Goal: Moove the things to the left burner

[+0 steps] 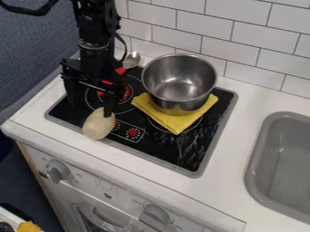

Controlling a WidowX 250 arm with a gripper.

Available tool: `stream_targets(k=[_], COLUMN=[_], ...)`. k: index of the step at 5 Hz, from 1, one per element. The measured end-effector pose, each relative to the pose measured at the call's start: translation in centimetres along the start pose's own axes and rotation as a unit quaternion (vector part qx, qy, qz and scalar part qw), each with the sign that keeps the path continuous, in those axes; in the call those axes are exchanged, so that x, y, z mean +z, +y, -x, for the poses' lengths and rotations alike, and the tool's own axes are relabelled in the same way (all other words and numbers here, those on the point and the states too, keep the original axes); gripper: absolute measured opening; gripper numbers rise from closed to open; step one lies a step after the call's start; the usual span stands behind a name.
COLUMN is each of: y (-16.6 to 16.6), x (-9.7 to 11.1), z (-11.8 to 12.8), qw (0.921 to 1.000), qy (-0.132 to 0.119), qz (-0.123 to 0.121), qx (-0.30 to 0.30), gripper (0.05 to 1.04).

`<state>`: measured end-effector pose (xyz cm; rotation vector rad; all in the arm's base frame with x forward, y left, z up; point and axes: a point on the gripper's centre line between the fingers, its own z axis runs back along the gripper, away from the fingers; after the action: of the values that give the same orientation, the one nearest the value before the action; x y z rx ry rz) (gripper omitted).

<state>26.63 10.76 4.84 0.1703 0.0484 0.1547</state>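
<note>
Inset in the white bench, the black stove top carries a steel pot on a yellow cloth at right. The pincer is released above its left side. Grey sink right; white tiled wall far.

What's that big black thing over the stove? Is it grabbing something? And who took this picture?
That's a robot arm, and its end is a claw, like a hand with two fingers. They're spread apart, so it doesn't seem to be gripping anything. A pale, rounded thing is right by one fingertip, but I can't tell if they touch.

On the black stove, a shiny pot sits on a yellow cloth. A metal spoon is behind the claw.

One camera, looking down at a slant, took the picture.
</note>
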Motion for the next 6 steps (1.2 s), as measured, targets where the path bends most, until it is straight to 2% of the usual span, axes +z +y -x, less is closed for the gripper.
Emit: stream_targets(k=[1,2,3,4,5,6], y=[-0.5,-1.1,-1.8,-1.9,-1.1,-0.1], x=[-1.2,-1.9,-3.2,-3.2,-2.3,-1.0], z=[1.0,1.0,0.8,0.1,-1.0,-2.4], qw=[0.9999,0.9998,0.9991,0.9992,0.9994,0.9997], qy=[0.015,0.02,0.04,0.041,0.032,0.015], qz=[-0.004,-0.004,-0.01,-0.005,0.011,0.015], qx=[-0.004,-0.007,-0.013,-0.005,0.005,0.01], gripper=[1.001,1.001,0.95,0.874,0.874,0.873])
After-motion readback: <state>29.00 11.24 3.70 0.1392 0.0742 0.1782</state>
